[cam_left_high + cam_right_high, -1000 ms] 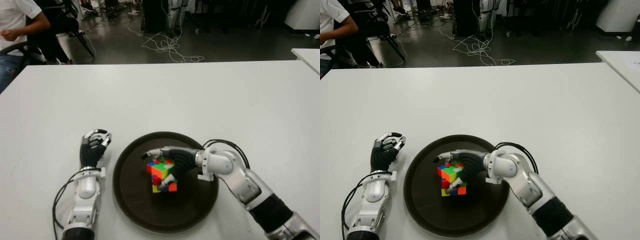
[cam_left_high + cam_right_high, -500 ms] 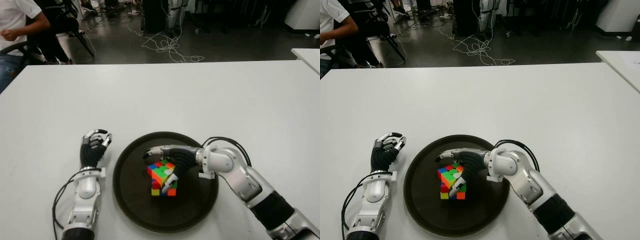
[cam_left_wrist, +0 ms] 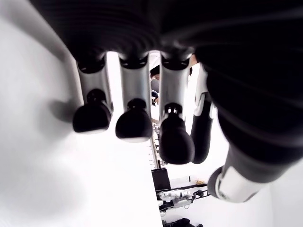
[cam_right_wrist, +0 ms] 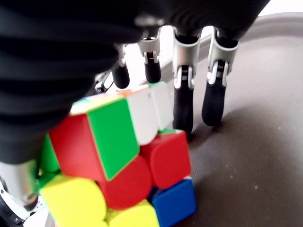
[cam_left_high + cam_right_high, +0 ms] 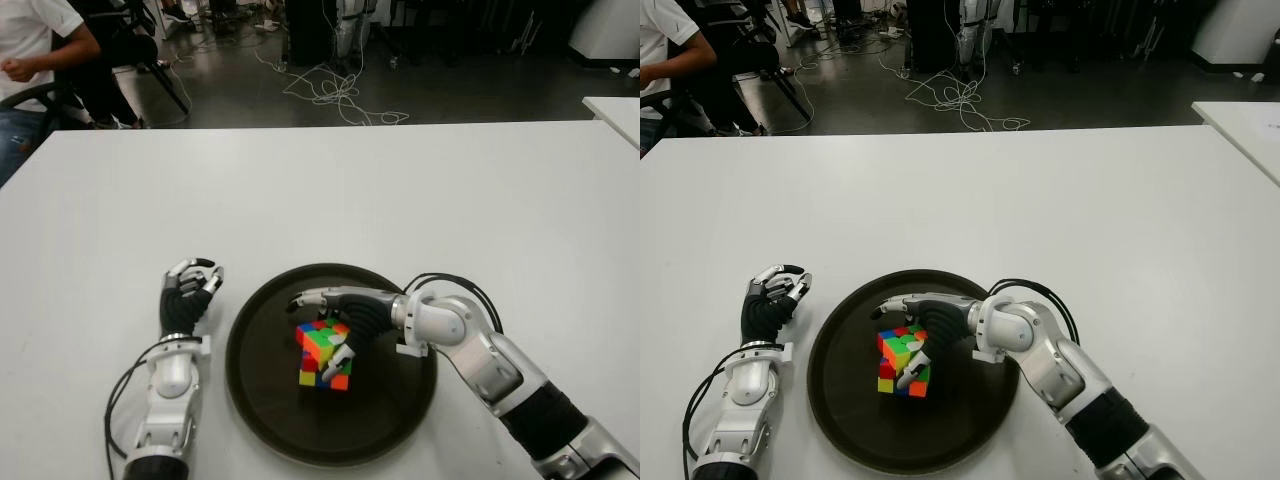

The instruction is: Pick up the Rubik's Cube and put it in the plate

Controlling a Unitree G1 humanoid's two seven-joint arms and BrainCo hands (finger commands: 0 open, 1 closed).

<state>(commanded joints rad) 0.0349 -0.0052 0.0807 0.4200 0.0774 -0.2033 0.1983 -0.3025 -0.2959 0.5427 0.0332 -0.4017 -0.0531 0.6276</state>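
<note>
The Rubik's Cube (image 5: 322, 354) sits inside the dark plate (image 5: 260, 410), tipped a bit on 1 edge. The right hand (image 5: 340, 318) is around it, thumb low on the near side, fingers loose over the top and far side. It looks light, hard and smooth, so flat opposite faces grip best. The left hand (image 5: 186, 296) is curled and empty, left of the plate on the white surface (image 5: 480, 200).

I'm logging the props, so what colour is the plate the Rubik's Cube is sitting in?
Dark brown, almost black: the round plate shows best in the left eye view, under the Rubik's Cube.
</note>
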